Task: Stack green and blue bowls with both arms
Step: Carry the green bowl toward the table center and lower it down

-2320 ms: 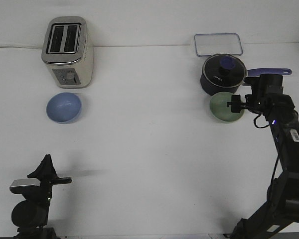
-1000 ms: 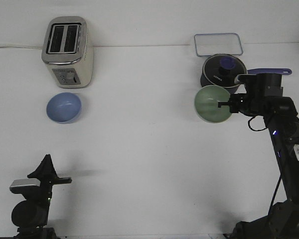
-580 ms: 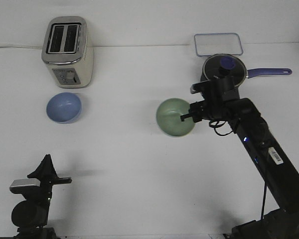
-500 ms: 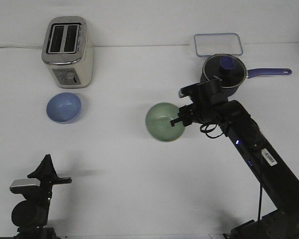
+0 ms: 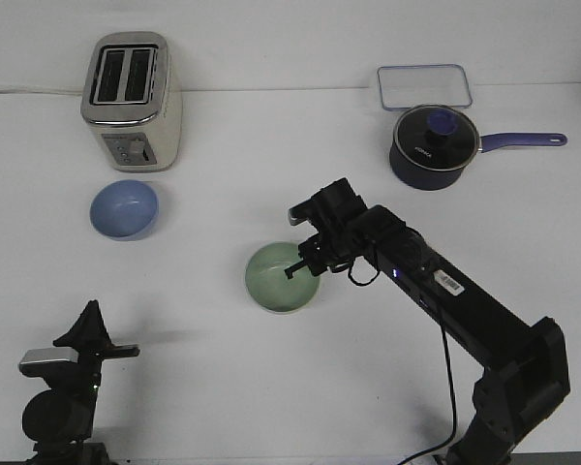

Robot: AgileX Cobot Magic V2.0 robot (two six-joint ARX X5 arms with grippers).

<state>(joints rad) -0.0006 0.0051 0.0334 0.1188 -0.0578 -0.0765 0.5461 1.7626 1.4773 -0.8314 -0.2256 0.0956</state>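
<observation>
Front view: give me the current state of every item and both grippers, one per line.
green bowl: upright, gripped at its rim by the right gripper.
blue bowl: upright, empty, free, in front of the toaster.
saucepan: lid on.
plastic container: open.
left gripper: parked near the table's front edge, holding nothing.

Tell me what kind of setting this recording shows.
Probably a lab tabletop staged as a kitchen: a plain white table holding a toaster, a lidded saucepan and small bowls, worked by robot arms.
</observation>
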